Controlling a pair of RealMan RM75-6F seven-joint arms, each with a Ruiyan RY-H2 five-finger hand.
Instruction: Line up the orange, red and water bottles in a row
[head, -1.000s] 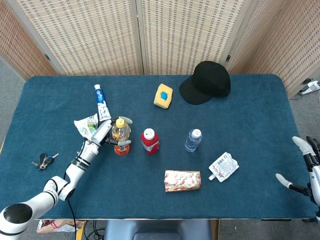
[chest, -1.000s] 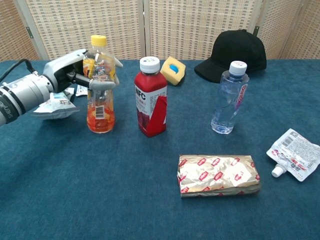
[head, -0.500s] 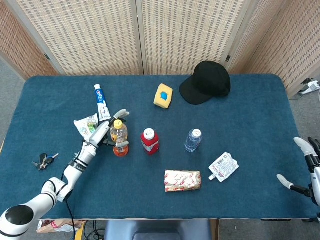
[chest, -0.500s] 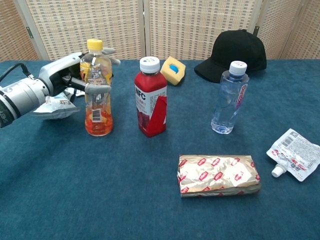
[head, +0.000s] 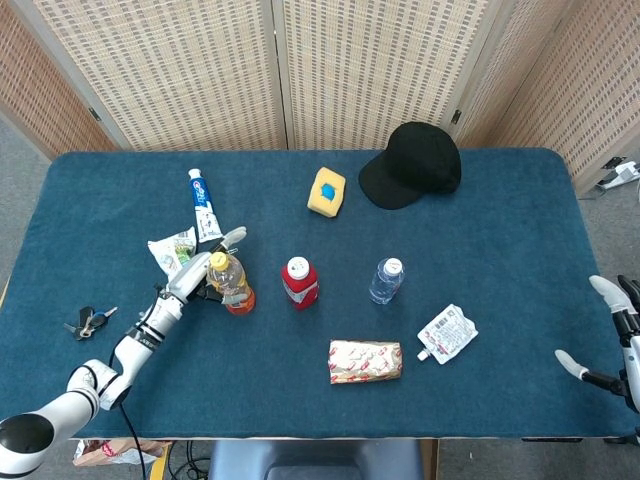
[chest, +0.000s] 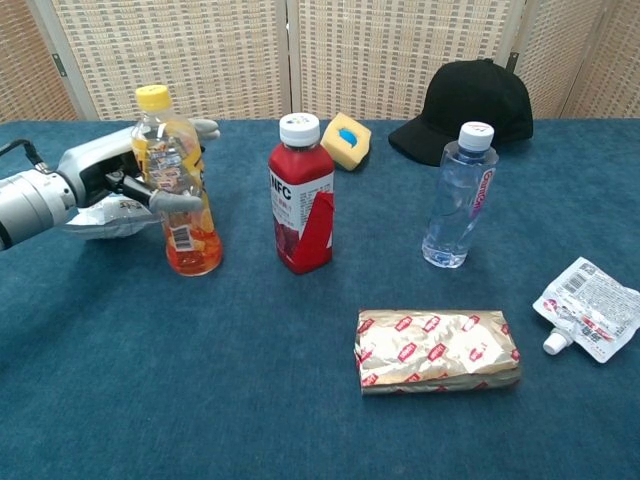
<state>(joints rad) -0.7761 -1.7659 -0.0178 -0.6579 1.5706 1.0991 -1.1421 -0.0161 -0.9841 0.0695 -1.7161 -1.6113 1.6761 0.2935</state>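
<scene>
The orange bottle (head: 231, 282) (chest: 177, 190), yellow-capped, leans with its top toward the left while its base rests on the blue cloth. My left hand (head: 198, 271) (chest: 112, 176) grips it, with the thumb across its front and fingers behind its neck. To its right the red bottle (head: 299, 283) (chest: 301, 195) stands upright, and further right stands the clear water bottle (head: 386, 281) (chest: 458, 195). My right hand (head: 610, 340) hangs at the table's right edge with its fingers apart and nothing in it; only the head view shows it.
A black cap (head: 412, 163) (chest: 468, 97) and a yellow sponge (head: 326, 191) (chest: 345, 138) lie at the back. A foil packet (head: 365, 361) (chest: 438, 350) and a white pouch (head: 448, 333) (chest: 590, 308) lie in front. Toothpaste (head: 203, 204), a wrapper (head: 172, 250) and keys (head: 88, 321) lie left.
My left hand has drawn the orange bottle leftward, away from the red bottle, and the bottle now leans left instead of standing upright. The right hand has barely moved.
</scene>
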